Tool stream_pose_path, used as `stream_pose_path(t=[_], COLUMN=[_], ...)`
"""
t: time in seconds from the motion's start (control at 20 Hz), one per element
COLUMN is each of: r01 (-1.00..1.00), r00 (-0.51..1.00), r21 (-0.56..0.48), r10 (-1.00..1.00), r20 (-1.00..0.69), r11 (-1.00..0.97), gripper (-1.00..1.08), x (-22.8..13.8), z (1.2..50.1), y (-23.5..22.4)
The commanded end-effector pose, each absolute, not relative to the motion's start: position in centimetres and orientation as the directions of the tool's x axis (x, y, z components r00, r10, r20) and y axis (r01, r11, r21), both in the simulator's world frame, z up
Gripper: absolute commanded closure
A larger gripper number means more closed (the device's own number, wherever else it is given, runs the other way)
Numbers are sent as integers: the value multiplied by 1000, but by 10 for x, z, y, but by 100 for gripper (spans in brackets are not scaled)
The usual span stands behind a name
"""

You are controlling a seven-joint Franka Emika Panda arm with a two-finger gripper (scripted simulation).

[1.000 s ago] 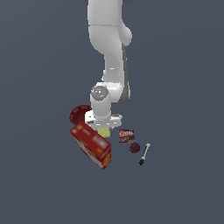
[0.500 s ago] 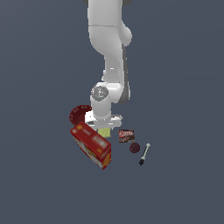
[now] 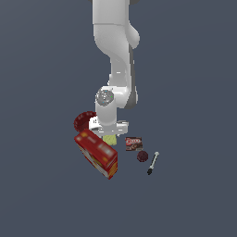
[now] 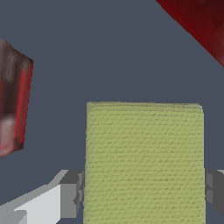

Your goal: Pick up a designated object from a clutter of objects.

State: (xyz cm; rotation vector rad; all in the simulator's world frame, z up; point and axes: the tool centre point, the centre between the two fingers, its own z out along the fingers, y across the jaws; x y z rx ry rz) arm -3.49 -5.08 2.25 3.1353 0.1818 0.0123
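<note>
The gripper is low over the yellow-green pad, with one finger on each side of it; the fingers are just beside the pad's edges, but I cannot tell if they press it. In the exterior view the pad lies under the arm, between the red box and the brown packet. The red bowl is behind the box. The purple ball and the marker lie near the packet.

The yellow-green pad looks matt and spongy with a fine woven texture, gripper fingers plain matt grey, red box slightly glossy like printed card.
</note>
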Motion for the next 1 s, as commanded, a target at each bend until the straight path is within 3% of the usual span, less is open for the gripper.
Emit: stream_pose_path(t=[0.0, 0.4, 0.95], r01=[115, 115, 114], r00=[993, 993, 993], r21=[2, 1, 0], r10=[115, 115, 114], r20=[9, 8, 6], r11=[-993, -993, -993], gripper=[108, 108, 108], x=[-32, -17, 15], z=[31, 79, 180], y=[-53, -65, -91])
